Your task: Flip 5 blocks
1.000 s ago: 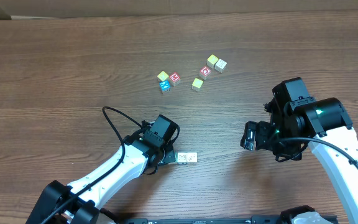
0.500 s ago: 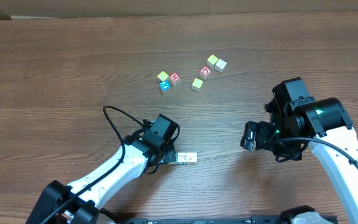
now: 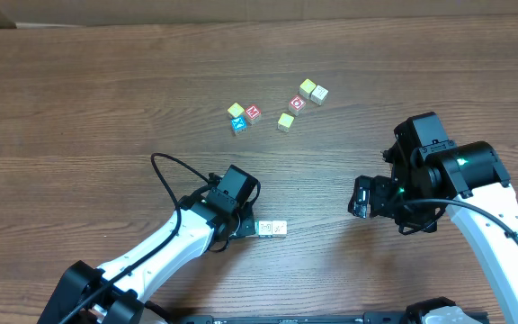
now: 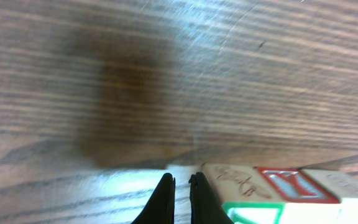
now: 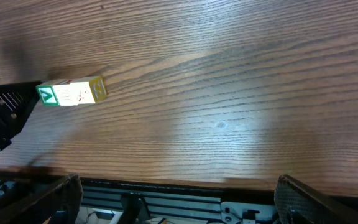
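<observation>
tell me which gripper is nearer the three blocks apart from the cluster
Left. The left gripper is shut right beside the three blocks; the right gripper is open, well off to their right.

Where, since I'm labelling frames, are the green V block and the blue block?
green V block (image 5: 47, 94), right wrist view, on its green printed face.
blue block (image 3: 238, 126), overhead view, on its top face.

Three touching blocks (image 3: 271, 229) lie just right of the left gripper (image 3: 253, 228), other blocks (image 3: 285, 121) well behind
</observation>
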